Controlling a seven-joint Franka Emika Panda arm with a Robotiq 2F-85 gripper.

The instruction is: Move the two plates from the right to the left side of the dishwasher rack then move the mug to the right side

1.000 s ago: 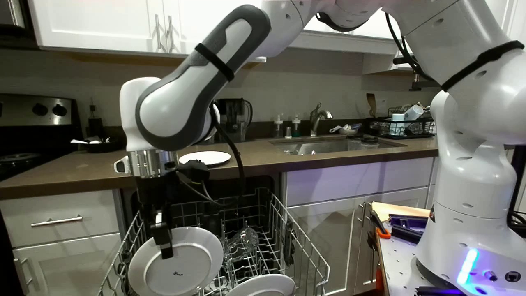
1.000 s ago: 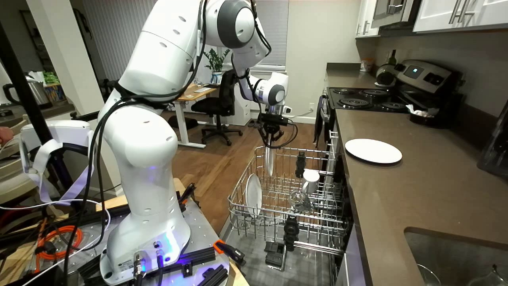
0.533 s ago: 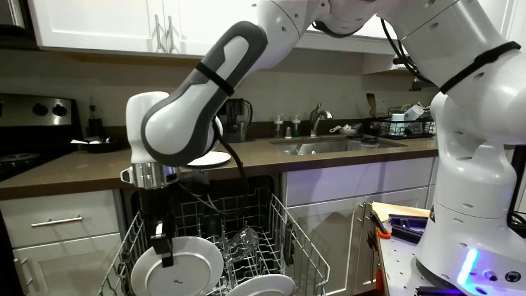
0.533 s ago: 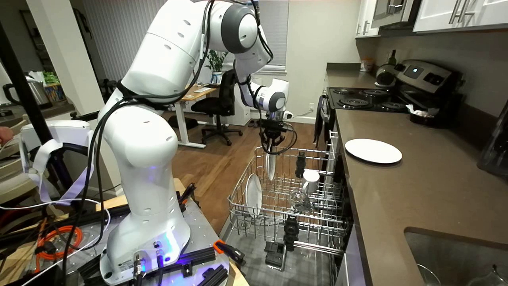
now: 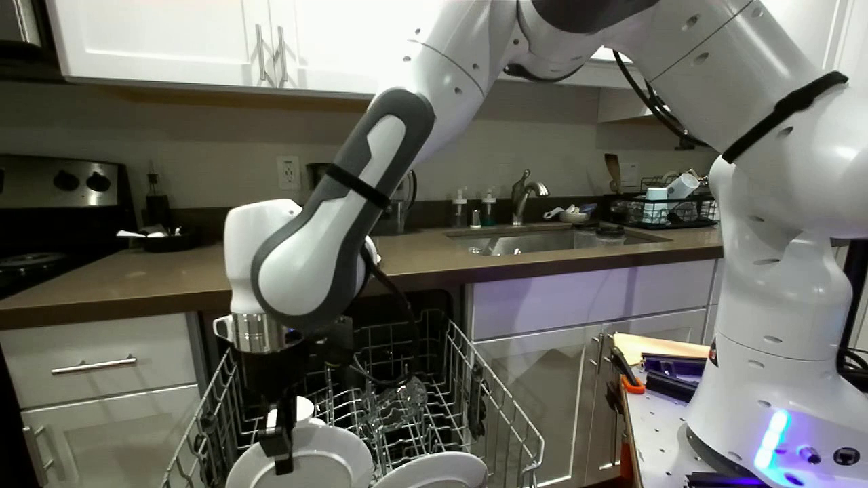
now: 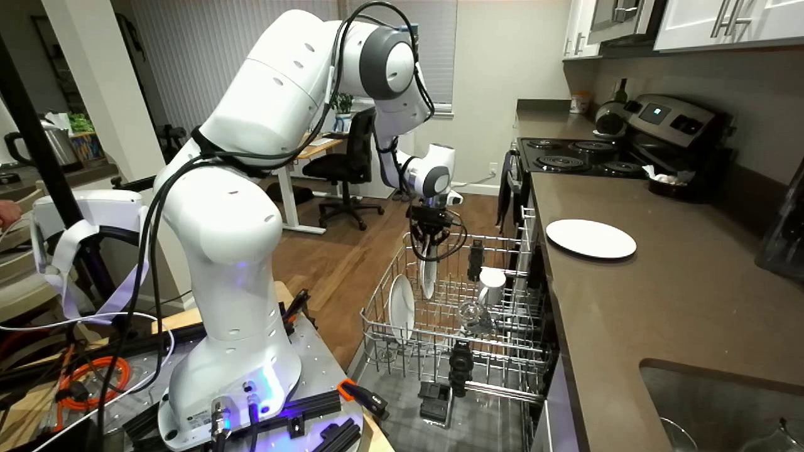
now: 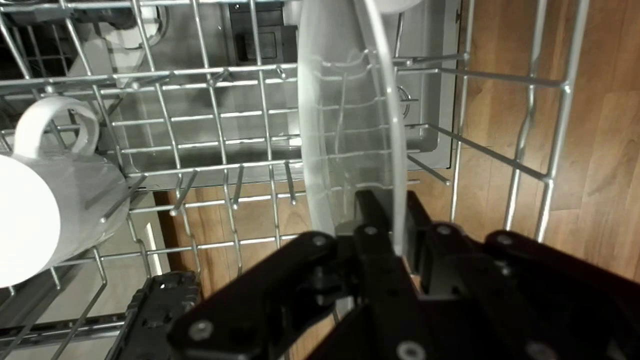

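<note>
My gripper (image 7: 389, 200) is shut on the edge of a white plate (image 7: 345, 120), which hangs upright within the dishwasher rack (image 5: 496, 381). In an exterior view this held plate (image 6: 429, 276) is at the rack's far end, its lower edge down among the wires; whether it touches them I cannot tell. The second plate (image 6: 401, 307) stands on edge nearer the robot's base, apart from the held one. The white mug (image 7: 85, 192), its handle turned up in the wrist view, sits beside the held plate. An exterior view shows the mug (image 5: 305, 408) partly behind the gripper.
A clear glass (image 6: 474, 314) lies in the rack beside the mug. Black clips (image 6: 461, 367) sit on the rack's wire sides. The counter (image 6: 603, 301) runs alongside, with a lone white plate (image 6: 590, 238) on it. Upright tines (image 7: 237, 185) stand between mug and held plate.
My gripper has moved down with the held plate, and slightly right in an exterior view. The mug has come into sight behind it there. The second plate has not moved.
</note>
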